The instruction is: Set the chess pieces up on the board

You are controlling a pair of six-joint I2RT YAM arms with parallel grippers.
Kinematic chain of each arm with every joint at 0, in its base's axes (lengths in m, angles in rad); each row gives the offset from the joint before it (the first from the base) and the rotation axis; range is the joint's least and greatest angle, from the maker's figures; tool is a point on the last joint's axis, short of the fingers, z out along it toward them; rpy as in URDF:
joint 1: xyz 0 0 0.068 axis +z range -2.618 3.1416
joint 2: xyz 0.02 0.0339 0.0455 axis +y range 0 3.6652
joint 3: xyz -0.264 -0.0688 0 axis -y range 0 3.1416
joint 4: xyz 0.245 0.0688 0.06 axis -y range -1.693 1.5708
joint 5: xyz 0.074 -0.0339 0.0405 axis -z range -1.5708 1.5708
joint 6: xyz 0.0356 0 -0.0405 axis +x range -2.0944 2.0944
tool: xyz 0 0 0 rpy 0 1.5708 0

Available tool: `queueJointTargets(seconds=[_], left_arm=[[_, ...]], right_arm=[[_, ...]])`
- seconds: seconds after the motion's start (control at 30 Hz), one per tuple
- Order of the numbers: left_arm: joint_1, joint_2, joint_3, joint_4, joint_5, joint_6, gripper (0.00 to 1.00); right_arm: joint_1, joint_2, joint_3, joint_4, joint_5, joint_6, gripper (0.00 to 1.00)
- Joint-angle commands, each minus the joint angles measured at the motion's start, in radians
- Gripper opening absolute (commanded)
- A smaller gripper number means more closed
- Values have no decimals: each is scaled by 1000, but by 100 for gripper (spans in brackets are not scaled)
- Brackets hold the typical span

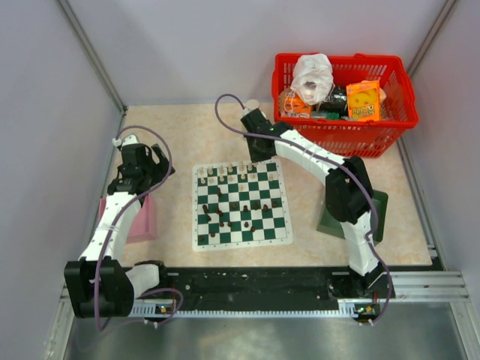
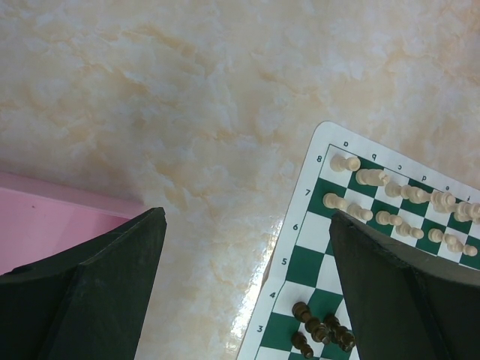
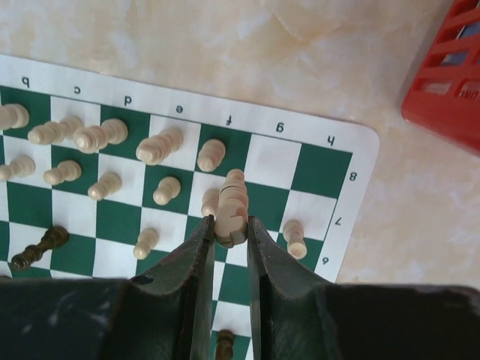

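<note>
The marbled beige worktop [image 1: 180,135] is carrying a red plastic lattice basket [image 1: 341,139], upper right, holding a crumpled white bag [image 1: 311,75] and orange packet [image 1: 363,101]. At centre, over the thin green-and-white checked board [image 1: 279,222], right jaws are clamping a cream turned piece [image 3: 231,210]; left jaws are gaping.

Pale lilac walls [image 1: 225,45] enclose the frame's upper half. A beige marbled surface [image 1: 187,127] fills the centre, evenly lit.
</note>
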Motion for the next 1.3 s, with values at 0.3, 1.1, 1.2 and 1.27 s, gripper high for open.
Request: queueJointTargets(seconds=[0.3, 1.1, 1.2, 1.27], left_arm=[[3, -75, -3, 272, 534, 80, 99], [-72, 361, 30, 2013, 1155, -1136, 88], [-84, 359, 32, 2016, 1163, -1128, 88], [-101, 362, 47, 2016, 1174, -1129, 89]], right_arm=[[-7, -219, 23, -35, -168, 4, 18], [-26, -523, 55, 147, -544, 133, 18], [-26, -541, 30, 175, -565, 145, 18], [-26, -549, 20, 189, -582, 148, 17]])
